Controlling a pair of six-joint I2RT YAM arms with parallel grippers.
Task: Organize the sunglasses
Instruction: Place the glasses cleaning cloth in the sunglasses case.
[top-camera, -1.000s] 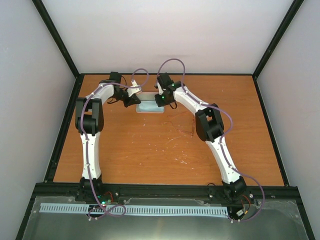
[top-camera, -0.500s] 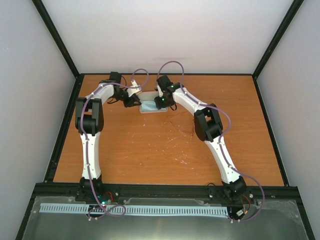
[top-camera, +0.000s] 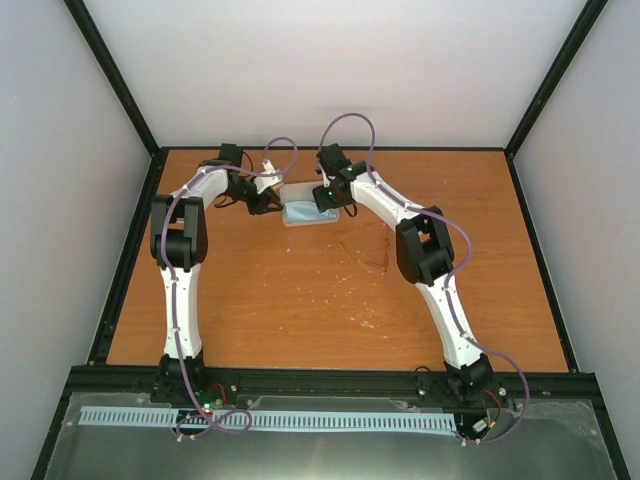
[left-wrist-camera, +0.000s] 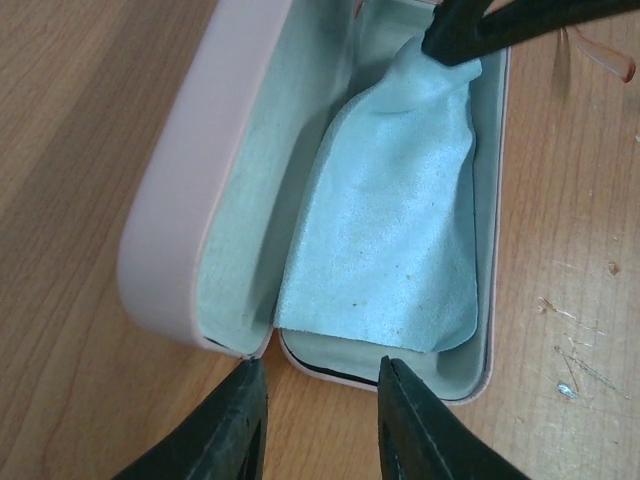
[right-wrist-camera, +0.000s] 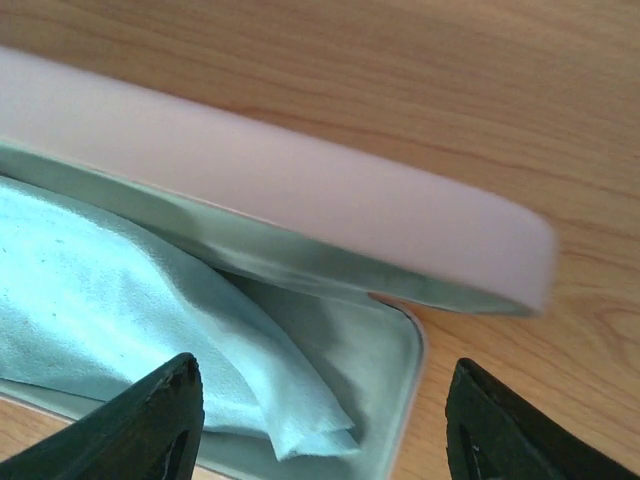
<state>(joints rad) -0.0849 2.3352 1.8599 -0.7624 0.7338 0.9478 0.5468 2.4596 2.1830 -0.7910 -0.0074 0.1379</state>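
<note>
The pale pink case (top-camera: 297, 192) lies open at the back of the table, its mint lining (left-wrist-camera: 250, 180) showing. A light blue cloth (left-wrist-camera: 390, 230) lies loose inside it, one end folded (right-wrist-camera: 300, 420). My left gripper (left-wrist-camera: 322, 372) is open just short of the case's near end, with nothing between its fingers. My right gripper (right-wrist-camera: 322, 370) is open above the case's other end and the cloth, holding nothing; one of its fingers (left-wrist-camera: 470, 35) hangs over the cloth. The amber sunglasses (top-camera: 365, 248) rest on the wood right of the case, and only a bit of frame (left-wrist-camera: 612, 60) shows in the left wrist view.
Scratches and small white specks (top-camera: 345, 290) mark the wooden table (top-camera: 250, 300) in front of the case. Black frame rails (top-camera: 130, 250) and white walls close off the left, right and back sides.
Both grippers have gone from shut to open. The cloth now lies free in the case. The right wrist has drawn back a little; the left arm has barely moved.
</note>
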